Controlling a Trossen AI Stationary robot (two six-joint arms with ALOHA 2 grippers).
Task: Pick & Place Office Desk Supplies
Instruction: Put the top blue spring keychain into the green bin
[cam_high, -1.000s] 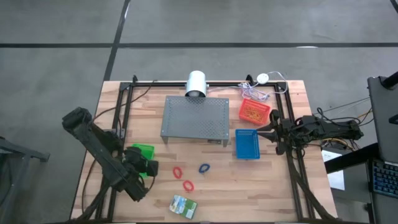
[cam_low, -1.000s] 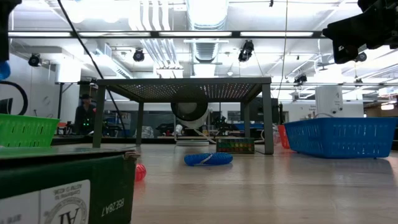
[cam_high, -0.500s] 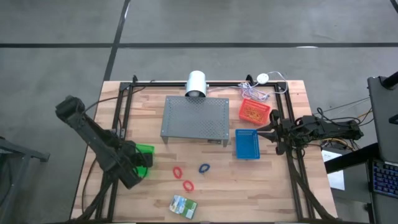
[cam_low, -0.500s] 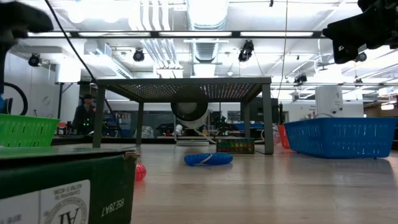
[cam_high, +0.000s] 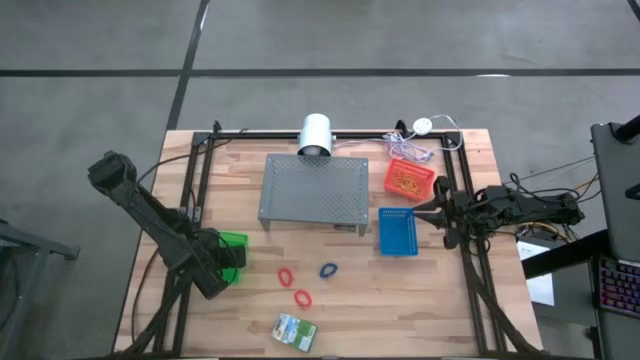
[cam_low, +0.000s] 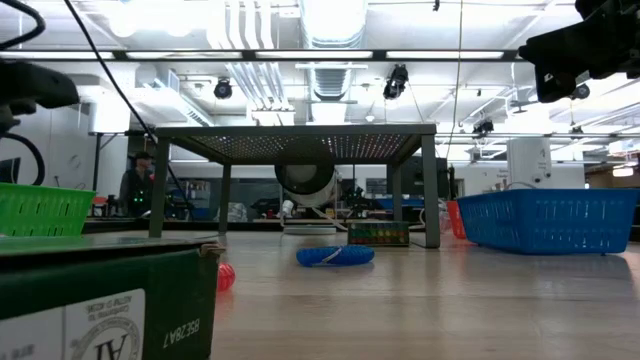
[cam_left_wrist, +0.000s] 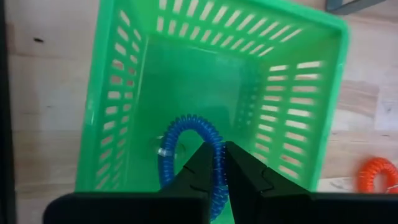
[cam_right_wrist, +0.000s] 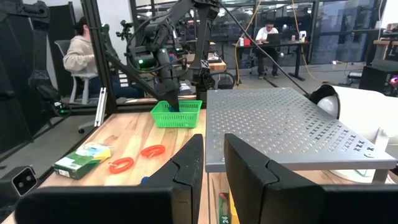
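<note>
down at the near-left part of the table, the left gripper is hanging over the green basket, its two dark fingers nearly closed and pinching a blue coiled band that is dangling inside the basket. in the high view the left arm is covering most of that basket, so only a corner of green is showing.

on the bare wood, two red loop bands are lying near each other, one nearer the basket and the other just toward the near edge from it. another blue loop band is sitting beside them, toward the table's middle, and in the low view it is resting flat in front of the grey perforated stand. the green-and-yellow crayon box is lying close to the near edge, apart from the bands.

over on the right side, the right gripper is waiting just beside the blue basket, its fingers standing close together with a narrow gap and nothing between them. the red basket is sitting behind the blue one, with thin orange rubber bands piled inside it.
</note>
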